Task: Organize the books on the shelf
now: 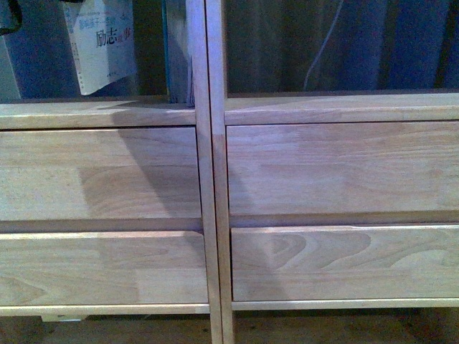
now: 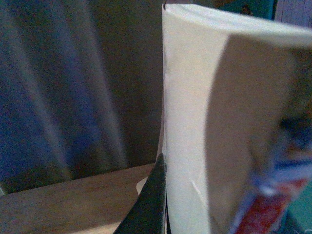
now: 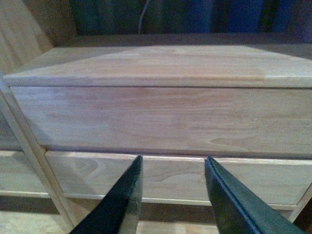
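The light wood shelf (image 1: 215,172) fills the front view, with two front panels in each column. A whitish book with dark characters (image 1: 100,46) leans in the upper left compartment. A slim teal-edged book (image 1: 179,54) stands against the middle divider. My left gripper (image 2: 209,195) is shut on the whitish book (image 2: 195,122), held upright above a shelf board (image 2: 73,200). One dark finger (image 2: 151,204) presses its cover and the other is hidden. Red and blue marks show on its cover. My right gripper (image 3: 173,163) is open and empty, close in front of the right column's panels (image 3: 156,117).
A dark blue curtain (image 1: 401,43) hangs behind the open back, with a white cable (image 1: 323,43) in front of it. The right upper compartment holds no books in view. The wooden floor (image 1: 323,326) shows under the shelf. A teal cover (image 2: 243,7) shows beyond the held book.
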Robot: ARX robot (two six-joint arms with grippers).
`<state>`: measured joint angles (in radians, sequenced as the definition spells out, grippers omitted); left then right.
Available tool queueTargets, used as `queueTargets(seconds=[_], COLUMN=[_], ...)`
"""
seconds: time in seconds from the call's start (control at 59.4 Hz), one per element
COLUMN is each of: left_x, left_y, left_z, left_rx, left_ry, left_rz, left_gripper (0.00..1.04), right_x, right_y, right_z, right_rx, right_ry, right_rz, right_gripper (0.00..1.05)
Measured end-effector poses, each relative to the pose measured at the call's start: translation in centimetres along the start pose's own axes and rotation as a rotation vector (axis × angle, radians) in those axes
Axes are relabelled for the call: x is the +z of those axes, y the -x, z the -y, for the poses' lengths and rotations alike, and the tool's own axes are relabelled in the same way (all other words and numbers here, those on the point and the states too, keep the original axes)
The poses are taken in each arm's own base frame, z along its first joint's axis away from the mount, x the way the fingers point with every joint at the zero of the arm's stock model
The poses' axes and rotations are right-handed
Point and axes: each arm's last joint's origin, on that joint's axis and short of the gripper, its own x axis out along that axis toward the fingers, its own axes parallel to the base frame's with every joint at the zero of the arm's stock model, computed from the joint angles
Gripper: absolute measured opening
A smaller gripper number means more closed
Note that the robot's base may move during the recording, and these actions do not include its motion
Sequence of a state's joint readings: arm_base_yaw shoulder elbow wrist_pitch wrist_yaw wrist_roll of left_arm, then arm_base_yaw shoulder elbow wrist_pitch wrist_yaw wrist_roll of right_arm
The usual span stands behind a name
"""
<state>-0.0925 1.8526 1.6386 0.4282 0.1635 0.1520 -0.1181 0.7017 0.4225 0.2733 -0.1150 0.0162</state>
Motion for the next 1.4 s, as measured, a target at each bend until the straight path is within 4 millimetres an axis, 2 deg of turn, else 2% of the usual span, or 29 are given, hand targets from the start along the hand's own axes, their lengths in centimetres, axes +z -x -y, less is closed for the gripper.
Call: queueTargets(seconds=[0.135,0.185,0.404,0.674,0.91,1.095,1.247,1.264,1.398], left_x=[-0.3,-0.6,-1.5,-1.1,-1.3,-1.3,-1.1,-1.1,-1.0], left_y=[-1.0,-1.6,-3.0,-3.7,-4.5,-4.8,-5.1,-5.2,-5.6], left_z=[0.5,0.6,0.4,0.6,1.7,2.3,3.1,3.2,3.6], left_rx=[-0.003,0.005,0.036,0.027,0.019,0.011,0.002,0.001,0.011], left_ry=[0.003,0.005,0.015,0.019,0.009,-0.015,-0.036,-0.037,-0.043], left_rz=[-0.006,-0.016,-0.073,-0.08,-0.114,-0.131,-0.151,-0.152,-0.167], left_gripper=[0.07,0.07,0.07,0.07,0.07,0.07,0.07,0.07,0.07], right_x=[-2.0,-3.0,-5.7,-7.1,-8.0,-8.0,-8.0,-8.0,-8.2], right_y=[0.9,1.4,2.8,3.7,4.4,4.5,4.5,4.5,4.8], right_z=[-0.4,-0.9,-1.5,-1.5,-1.5,-1.5,-1.5,-1.5,-1.4], right_rx=[0.002,-0.024,0.003,0.003,0.003,0.003,0.003,0.003,0.003], right_ry=[0.007,0.01,0.011,0.011,0.012,0.013,0.013,0.011,0.012], right_rz=[0.0,-0.004,-0.007,0.001,0.001,0.007,0.008,0.008,0.007], right_gripper=[0.14,0.02,0.03,0.03,0.03,0.29,0.59,0.59,0.41])
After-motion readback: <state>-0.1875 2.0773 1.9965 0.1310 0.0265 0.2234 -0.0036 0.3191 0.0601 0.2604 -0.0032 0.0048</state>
